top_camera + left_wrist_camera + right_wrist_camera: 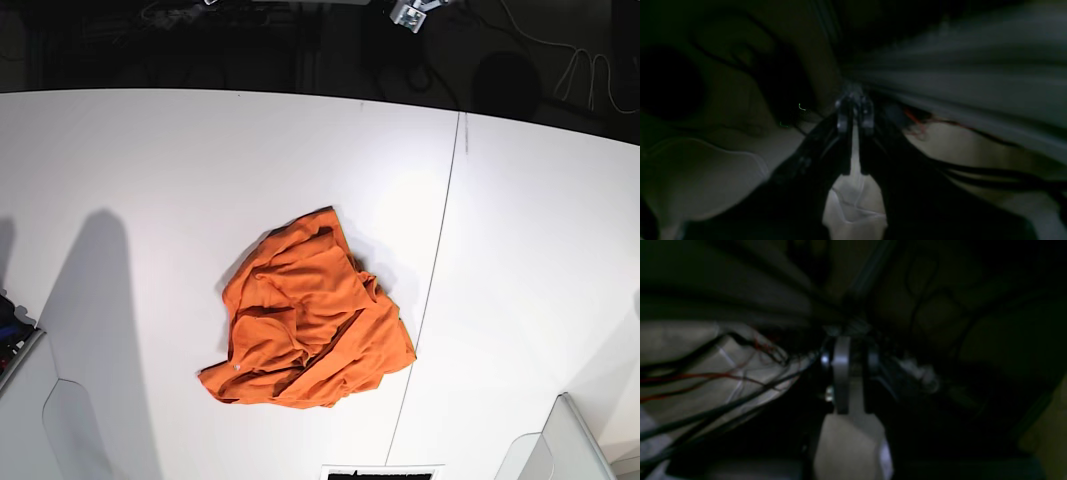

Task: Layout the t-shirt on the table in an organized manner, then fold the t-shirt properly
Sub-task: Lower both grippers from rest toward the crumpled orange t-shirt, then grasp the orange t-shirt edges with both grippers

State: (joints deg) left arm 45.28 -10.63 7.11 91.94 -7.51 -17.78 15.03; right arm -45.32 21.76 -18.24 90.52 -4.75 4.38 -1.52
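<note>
Orange short-sleeved cloth t-shirt [305,320]: soft, matte knit, crumpled into a rough lump with deep creases and overlapping folds. Outline is irregular, roughly a lopsided wedge. Long axis runs diagonally in the base view, from a narrower upper end well left of the thin dark seam line [440,240] down to a wider lower edge that spreads toward the view's bottom left. Neck opening and sleeves cannot be told apart in the bunching.

Large flat matte white table [150,170]: smooth, uniform, soft grey shadows on its left part. The shirt lies about mid-table, its right edge just beside the seam, not crossing it.

Left gripper [853,115]: dark fingers with pale metal tips, jaws drawn narrow with only a thin slit between them, nothing clamped. No cloth in front of or beside the jaws; only dim, blurred background and dark cables off to their side.

Right gripper [850,373]: grey flat finger plates, jaws likewise narrow, nothing between them. Black and red wires [706,380] lie to one side of the jaws. The shirt is well apart from both jaw pairs, seen in neither wrist view.
</note>
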